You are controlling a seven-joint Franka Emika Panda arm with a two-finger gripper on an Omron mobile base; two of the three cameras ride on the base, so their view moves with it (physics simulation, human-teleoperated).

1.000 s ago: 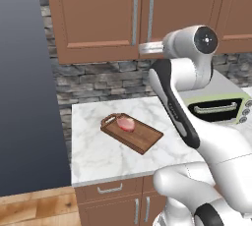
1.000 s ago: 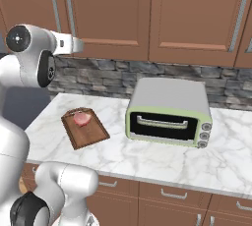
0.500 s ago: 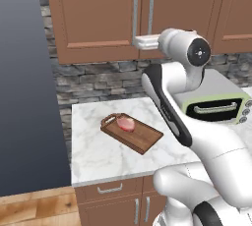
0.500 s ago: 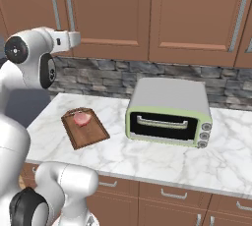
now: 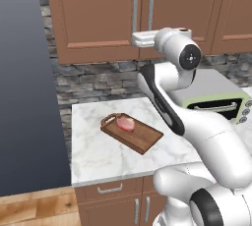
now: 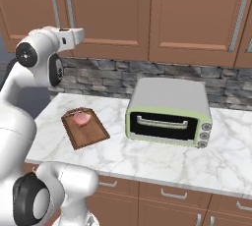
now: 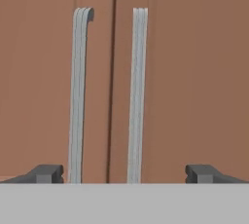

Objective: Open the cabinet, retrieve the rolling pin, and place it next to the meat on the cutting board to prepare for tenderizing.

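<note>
**Mia:** On the left side of the counter (image 5: pixel 93 146) I see the cutting board (image 5: pixel 140 139). The meat (image 5: pixel 125 124) sits on it, near the handle end. Where is the robot's hand?

**Ben:** Up high, in front of the cabinet (image 5: pixel 93 14). The gripper (image 7: pixel 124 173) points right at the two doors. Its fingers (image 7: pixel 46 173) are spread wide, and nothing is between them.

**Mia:** Both doors are shut. I can't see the rolling pin, so I think it is inside.

**Ben:** I think so too. The job now is to open a door. From the hand, the left handle (image 7: pixel 78 96) and the right handle (image 7: pixel 137 96) both stand between the two fingers.

**Mia:** So it could grab both by mistake?

**Ben:** Yes. I think it should slide to one side, so only one bar is in the middle. Then it should close on that bar and pull in a curve, the way the door swings.

**Mia:** To the right there is a green toaster oven (image 6: pixel 170 112). Any words on it?

**Ben:** No. I see small knobs (image 6: pixel 205 134) at its side, but no writing or brand that I can read anywhere.
</note>
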